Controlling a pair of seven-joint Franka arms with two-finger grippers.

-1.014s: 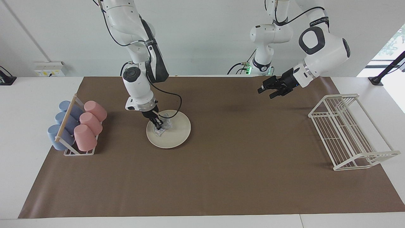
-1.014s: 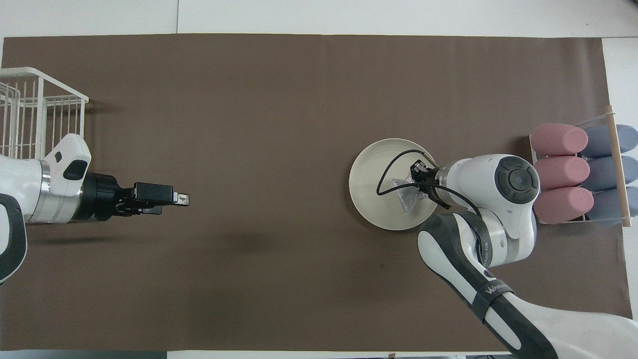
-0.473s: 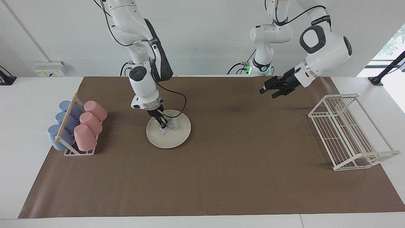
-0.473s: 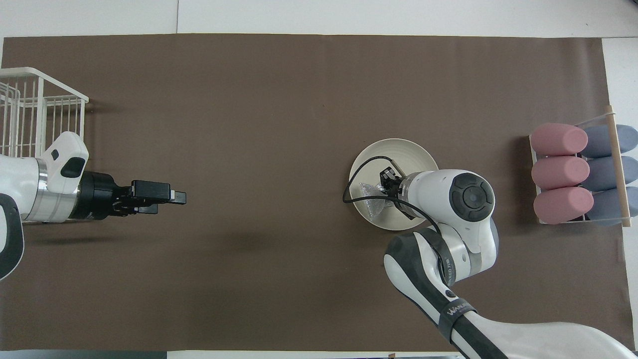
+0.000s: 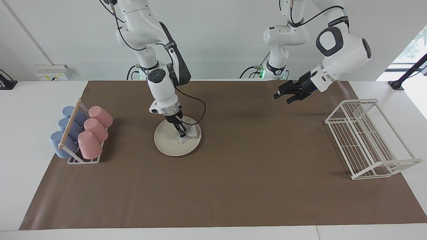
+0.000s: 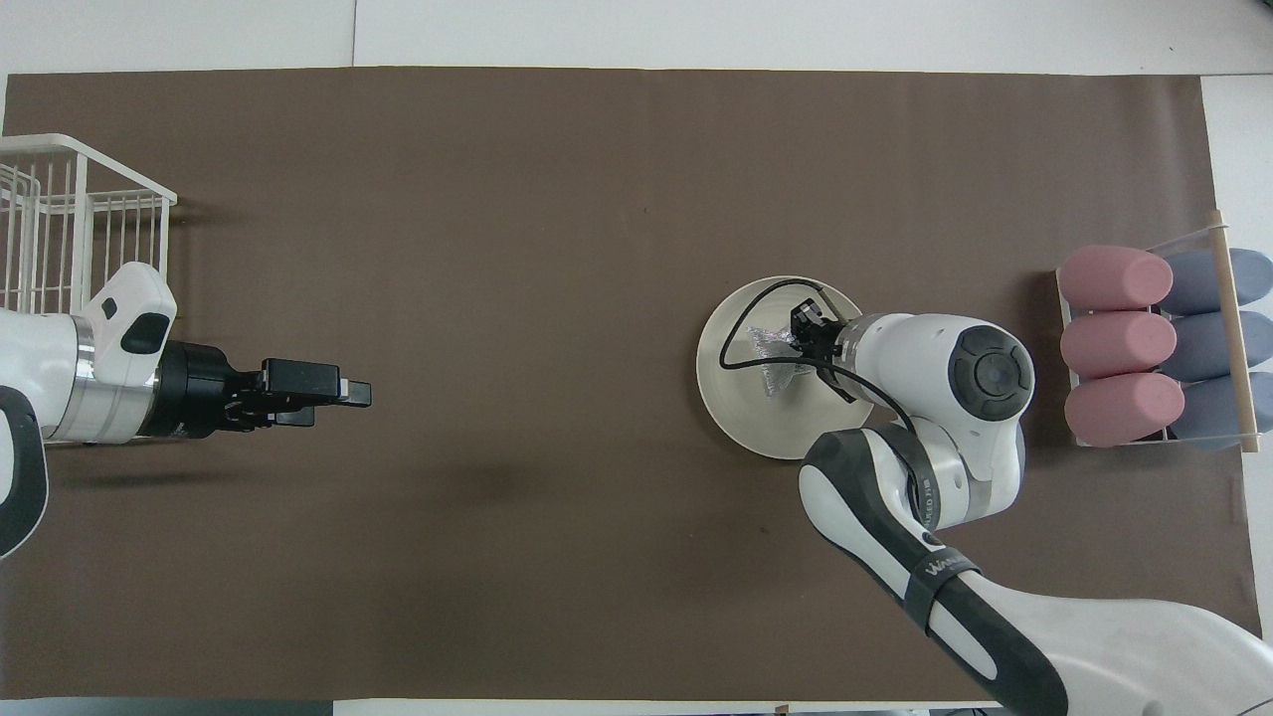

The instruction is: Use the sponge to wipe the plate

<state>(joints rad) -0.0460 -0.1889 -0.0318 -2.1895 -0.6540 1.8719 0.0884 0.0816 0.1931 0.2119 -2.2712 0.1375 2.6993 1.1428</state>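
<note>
The right gripper [image 5: 182, 132] is clamped on the small silvery mesh sponge [image 5: 187, 135], pressing it onto the round cream plate [image 5: 166, 140], which lies near the cup rack [image 5: 80, 133]. The left gripper [image 5: 282, 95], jaws apart, waits above the brown mat [image 5: 233, 186].

Three pink cups [image 5: 94, 131], three blue cups [image 5: 66, 130]

Only lettering I can spot is on the right arm [image 6: 935, 567]: a dark band on the link nearest the bottom of the overhead view carries white letters that seem to start "WAN", and the rest is cut off by the curve. Another band up on the left arm [image 5: 337, 22] in the facing view has white print too, but it's too tiny to read.
</note>
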